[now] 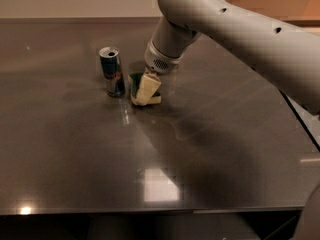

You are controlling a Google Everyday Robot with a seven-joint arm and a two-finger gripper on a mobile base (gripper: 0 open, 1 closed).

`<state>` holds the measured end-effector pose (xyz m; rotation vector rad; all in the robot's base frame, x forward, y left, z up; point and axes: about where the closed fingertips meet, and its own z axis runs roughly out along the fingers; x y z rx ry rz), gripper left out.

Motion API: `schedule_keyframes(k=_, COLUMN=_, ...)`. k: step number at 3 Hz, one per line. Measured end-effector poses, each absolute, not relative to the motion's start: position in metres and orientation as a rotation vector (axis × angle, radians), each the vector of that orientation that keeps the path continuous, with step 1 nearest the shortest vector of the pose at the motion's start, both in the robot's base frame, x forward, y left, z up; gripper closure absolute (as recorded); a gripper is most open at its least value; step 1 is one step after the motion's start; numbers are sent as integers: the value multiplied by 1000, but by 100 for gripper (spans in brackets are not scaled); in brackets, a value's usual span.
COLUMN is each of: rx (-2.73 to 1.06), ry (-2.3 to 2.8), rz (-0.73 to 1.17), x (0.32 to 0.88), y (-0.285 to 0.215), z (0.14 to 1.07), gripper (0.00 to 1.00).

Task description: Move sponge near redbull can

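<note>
The redbull can (112,71), slim, blue and silver with a silver top, stands upright on the dark table (75,149) at the left of the middle. The sponge (135,84), dark green over pale yellow foam, is just right of the can, a small gap apart, tilted with its lower edge at the table. My gripper (148,88) comes down from the upper right and is opening at the sponge, covering much of its right side.
My white arm (235,29) stretches across the upper right of the view. The table's front edge (150,211) runs along the bottom, and a wall stands behind its far edge.
</note>
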<state>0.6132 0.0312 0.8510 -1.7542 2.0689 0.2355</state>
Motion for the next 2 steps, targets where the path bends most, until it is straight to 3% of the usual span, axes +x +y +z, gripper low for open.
schedule_keyframes(k=1, rx=-1757, ry=2069, rz=237, x=613, y=32, z=850, gripper=0)
schedule_keyframes(k=2, rx=-1757, ry=2069, rz=237, x=613, y=32, z=850, gripper=0)
